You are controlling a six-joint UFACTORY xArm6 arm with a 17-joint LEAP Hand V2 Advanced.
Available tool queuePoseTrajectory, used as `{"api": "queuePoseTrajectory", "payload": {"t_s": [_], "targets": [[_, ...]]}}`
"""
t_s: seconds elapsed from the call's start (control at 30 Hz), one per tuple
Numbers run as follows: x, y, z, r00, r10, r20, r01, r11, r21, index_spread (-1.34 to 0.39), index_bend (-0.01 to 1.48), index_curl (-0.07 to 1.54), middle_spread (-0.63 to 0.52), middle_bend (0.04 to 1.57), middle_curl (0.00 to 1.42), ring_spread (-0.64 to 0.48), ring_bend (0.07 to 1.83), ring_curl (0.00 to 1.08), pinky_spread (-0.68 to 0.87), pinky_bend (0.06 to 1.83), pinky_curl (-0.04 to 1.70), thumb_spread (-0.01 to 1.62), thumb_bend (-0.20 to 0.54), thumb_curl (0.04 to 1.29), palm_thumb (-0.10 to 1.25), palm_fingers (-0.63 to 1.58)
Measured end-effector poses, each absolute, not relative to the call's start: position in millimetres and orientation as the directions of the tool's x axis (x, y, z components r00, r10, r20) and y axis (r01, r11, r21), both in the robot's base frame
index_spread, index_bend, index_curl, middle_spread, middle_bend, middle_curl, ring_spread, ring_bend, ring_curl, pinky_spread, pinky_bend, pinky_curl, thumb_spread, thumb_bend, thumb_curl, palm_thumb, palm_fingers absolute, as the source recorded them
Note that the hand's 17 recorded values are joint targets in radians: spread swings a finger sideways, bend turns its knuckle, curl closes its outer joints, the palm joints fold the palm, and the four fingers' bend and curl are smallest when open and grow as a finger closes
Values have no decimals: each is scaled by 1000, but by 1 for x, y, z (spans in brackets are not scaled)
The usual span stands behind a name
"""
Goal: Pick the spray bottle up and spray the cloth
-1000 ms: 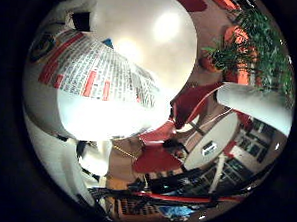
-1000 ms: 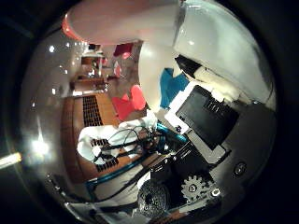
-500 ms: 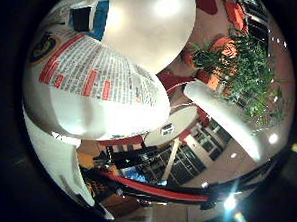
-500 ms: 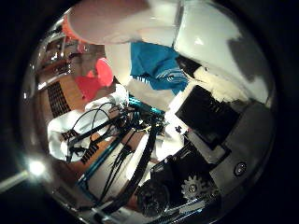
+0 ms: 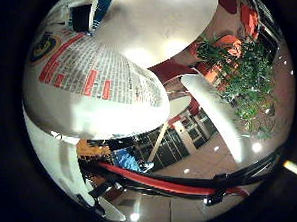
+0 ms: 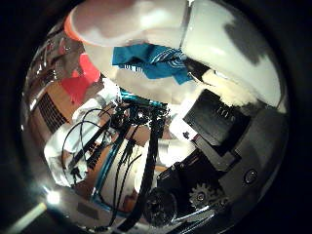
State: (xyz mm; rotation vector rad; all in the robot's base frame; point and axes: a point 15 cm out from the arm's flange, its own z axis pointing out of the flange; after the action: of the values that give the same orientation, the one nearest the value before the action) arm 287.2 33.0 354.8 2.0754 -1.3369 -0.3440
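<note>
The spray bottle [image 5: 94,98], white with a printed red-and-black label, fills much of the little finger side view, close against the palm. Its pale upper part with an orange piece [image 6: 126,22] shows in the thumb side view. My right hand [image 6: 219,141] is shut on the bottle; a white finger [image 5: 213,114] reaches past the bottle's side and black geared parts sit by it. The cloth [image 6: 151,61], blue with thin white stripes, lies crumpled on the round white table [image 5: 163,26] beyond the bottle. The bottle is held off the table.
A leafy green plant [image 5: 250,71] and orange chairs [image 5: 248,16] stand beyond the table. A red chair [image 6: 80,83] and a white heap [image 6: 63,141] are on the wooden floor beside the teal arm base.
Both views have swung with the hand. The blue cloth now sits larger and further up and left in the thumb side view. The bottle stays in the same grip against the palm.
</note>
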Motion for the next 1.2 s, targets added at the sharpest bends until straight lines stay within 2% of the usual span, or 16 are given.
{"api": "queuePoseTrajectory", "payload": {"t_s": [0.3, 0.8, 0.97, 1.2], "targets": [[285, 32, 332, 449, -885, 121, -700, -265, 663, -217, 1105, 765, -90, 1378, 607, -158, 1471, 577, -214, 1084, 1125, 945, -14, 812, 1004, 1190], [285, 35, 330, 451, -886, 105, -708, -283, 647, -222, 1090, 780, -90, 1377, 608, -158, 1471, 577, -219, 1077, 1137, 946, -14, 817, 1003, 1190], [284, 44, 340, 441, -895, 66, -725, -312, 614, -222, 1088, 784, -91, 1375, 609, -158, 1472, 577, -221, 1076, 1140, 946, -14, 817, 1003, 1189], [290, 93, 381, 422, -902, -94, -783, -415, 463, -226, 1084, 787, -90, 1375, 608, -158, 1470, 577, -222, 1074, 1142, 931, -15, 817, 1009, 1191]]}}
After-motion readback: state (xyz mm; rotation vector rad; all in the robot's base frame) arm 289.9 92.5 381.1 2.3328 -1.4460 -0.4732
